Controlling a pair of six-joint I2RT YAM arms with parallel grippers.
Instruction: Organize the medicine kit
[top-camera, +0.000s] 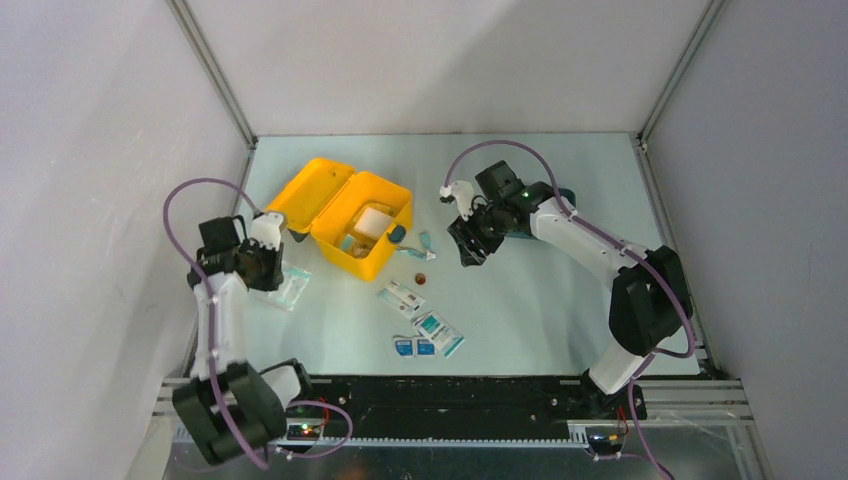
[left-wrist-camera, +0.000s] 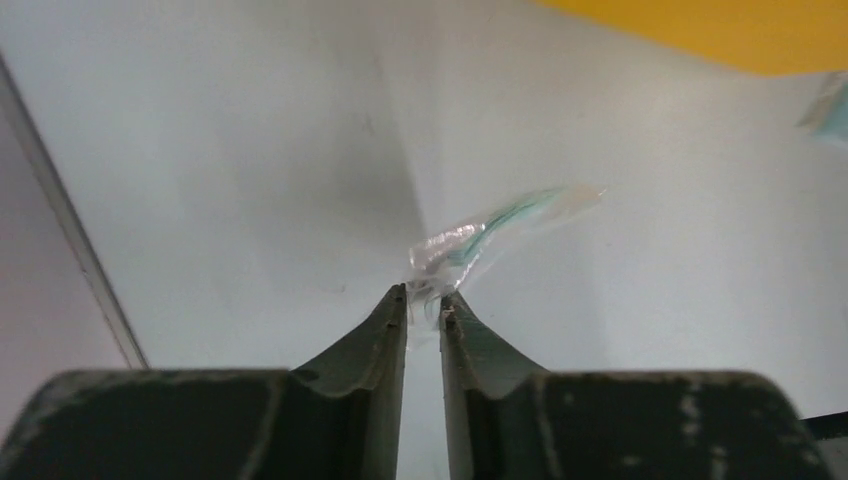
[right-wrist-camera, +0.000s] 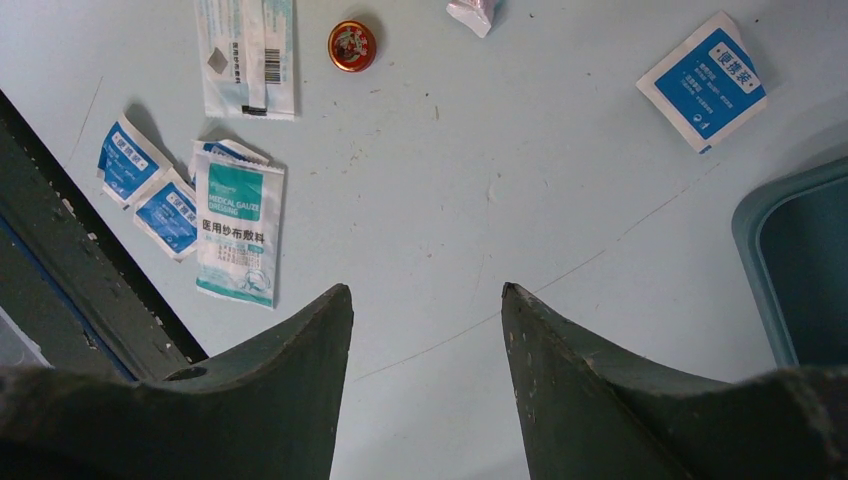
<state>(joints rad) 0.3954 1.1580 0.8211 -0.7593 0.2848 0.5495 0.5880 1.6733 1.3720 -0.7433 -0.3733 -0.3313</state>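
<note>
The medicine kit (top-camera: 315, 190) is bright yellow. The desk (top-camera: 540, 300) is pale blue-green. My right end effector (right-wrist-camera: 425, 290) is dark green-grey. In its view, the round tin (right-wrist-camera: 352, 45) at upper left is red and gold, and the packet (right-wrist-camera: 702, 80) at upper right is blue and white.

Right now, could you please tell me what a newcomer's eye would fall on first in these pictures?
The bright yellow medicine kit stands out first, lying open at the back left of the table. Beside it, the left gripper pinches the edge of a clear packet. Blue and teal sachets lie scattered nearer the front, and the right gripper hangs open above the table.
</note>
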